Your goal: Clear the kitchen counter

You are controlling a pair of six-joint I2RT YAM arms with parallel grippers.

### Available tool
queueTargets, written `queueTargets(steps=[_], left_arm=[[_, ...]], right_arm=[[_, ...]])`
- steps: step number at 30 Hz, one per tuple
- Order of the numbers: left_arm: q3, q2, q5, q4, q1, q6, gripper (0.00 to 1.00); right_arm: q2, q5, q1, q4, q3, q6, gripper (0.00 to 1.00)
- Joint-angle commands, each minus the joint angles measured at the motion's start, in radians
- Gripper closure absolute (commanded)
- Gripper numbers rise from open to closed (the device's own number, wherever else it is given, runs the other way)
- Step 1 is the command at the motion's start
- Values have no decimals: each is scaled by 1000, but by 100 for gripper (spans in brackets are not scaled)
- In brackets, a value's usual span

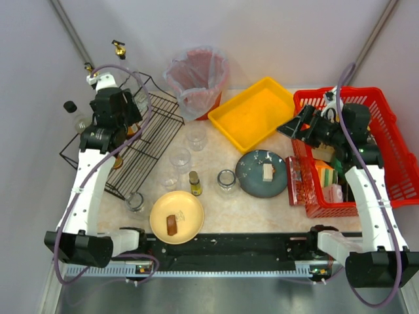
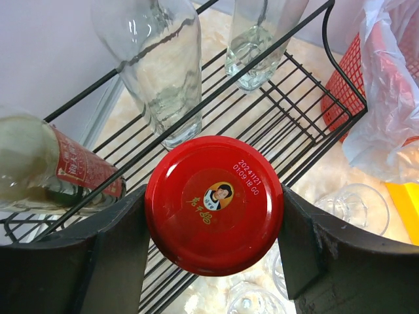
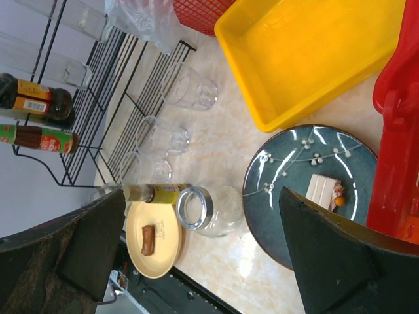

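Nearest, by the black rail, the kitchen counter (image 1: 226,214) carries a yellow plate (image 1: 190,204) with a brown morsel, a small bottle (image 1: 194,183) and a lidless glass jar (image 1: 227,180). Teal plate (image 1: 252,169) with a cake slice just right of them. Right gripper (image 3: 203,226) hangs above that plate beside the red basket (image 1: 393,150), jaws wide, nothing between them. Farther back left: left gripper (image 2: 214,216) over the wire rack (image 1: 154,140), fingers pressed to both sides of a red-lidded jar (image 2: 203,232). Yellow tray (image 1: 258,114) and bagged bin (image 1: 196,78) at the rear.
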State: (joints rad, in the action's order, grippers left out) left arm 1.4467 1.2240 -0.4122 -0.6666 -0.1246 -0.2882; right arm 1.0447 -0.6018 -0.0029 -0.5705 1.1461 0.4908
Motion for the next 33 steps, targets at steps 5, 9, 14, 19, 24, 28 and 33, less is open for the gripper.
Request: queueTargets(steps=[5,9,14,19,24,28,33], left_arm=[[-52,-1,52,269,32,6,65],[-81,9,49,311,36,24,65],[-101,37,23,323,39,40,65],[-135,43,9,338,43,44,63],[-154,48,1,325,48,32,53],[-164,45,9,323,51,26,38],[-157,43,15,309,51,26,13]], right_arm=[[5,14,-3,15,47,-20,2],[6,17,-3,15,46,-21,2],[14,17,-3,15,46,-21,2],[12,19,-3,15,40,-21,2],[12,17,-3,14,40,-18,2],[11,16,-3,15,38,-18,2],[11,10,-3,15,37,-18,2]])
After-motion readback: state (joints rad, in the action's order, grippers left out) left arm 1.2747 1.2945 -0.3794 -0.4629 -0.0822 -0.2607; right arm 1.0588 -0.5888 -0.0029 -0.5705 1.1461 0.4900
